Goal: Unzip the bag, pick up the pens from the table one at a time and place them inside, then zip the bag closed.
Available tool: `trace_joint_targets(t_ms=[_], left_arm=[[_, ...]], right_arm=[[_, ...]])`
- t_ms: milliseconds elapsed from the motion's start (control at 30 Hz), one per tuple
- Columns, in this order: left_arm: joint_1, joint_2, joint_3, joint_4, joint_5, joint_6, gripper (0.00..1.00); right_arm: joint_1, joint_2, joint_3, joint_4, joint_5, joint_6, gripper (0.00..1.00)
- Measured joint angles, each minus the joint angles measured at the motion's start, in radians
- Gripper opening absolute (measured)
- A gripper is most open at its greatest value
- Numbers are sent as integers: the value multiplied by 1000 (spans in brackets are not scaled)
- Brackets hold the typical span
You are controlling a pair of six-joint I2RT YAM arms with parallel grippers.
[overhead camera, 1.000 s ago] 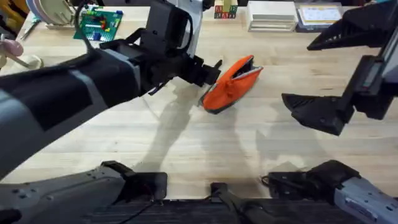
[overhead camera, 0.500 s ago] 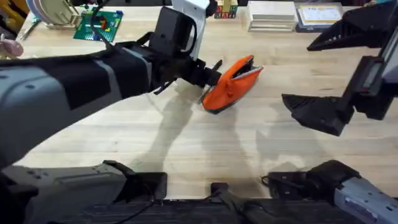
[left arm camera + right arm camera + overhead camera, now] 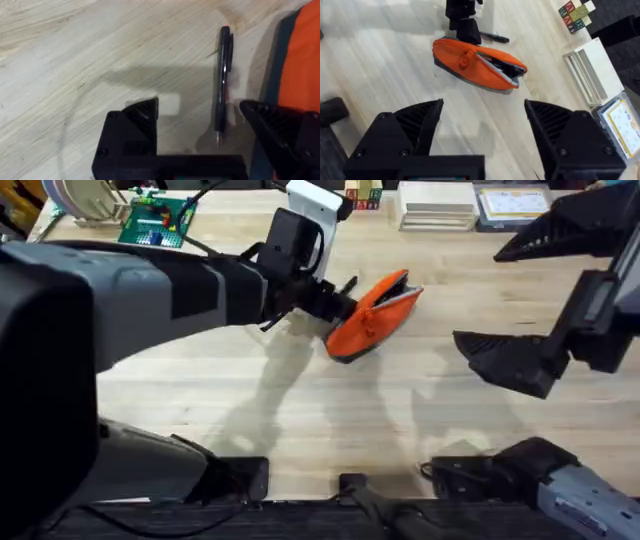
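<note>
Left gripper (image 3: pixel 200 120) spread wide, straddling the black pen (image 3: pixel 223 85) beside the part-unzipped orange pouch (image 3: pixel 372 316), positioned for pickup; right gripper (image 3: pixel 482 130) idle, wide.

Place: a robotics lab or workshop bench
Worktop (image 3: pixel 330 410): pale wooden planks with visible grain
Toward 11 o'clock: a green toy-brick baseplate (image 3: pixel 155 220) and a rack of plates at the far edge
Toward 1 o'clock: stacked white boxes (image 3: pixel 437 204), small coloured blocks (image 3: pixel 362 197), a printed card (image 3: pixel 512 202)
</note>
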Motion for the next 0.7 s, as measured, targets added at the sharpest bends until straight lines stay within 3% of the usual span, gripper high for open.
trace_joint_targets(t_ms=[467,567,700], left_arm=[[11,69,18,17,43,-9,991],[11,69,20,12,45,-8,929],[11,73,32,-11,48,-5,768]], right_arm=[[0,0,0,0,0,0,995],[0,0,0,0,0,0,995],[0,0,0,0,0,0,995]])
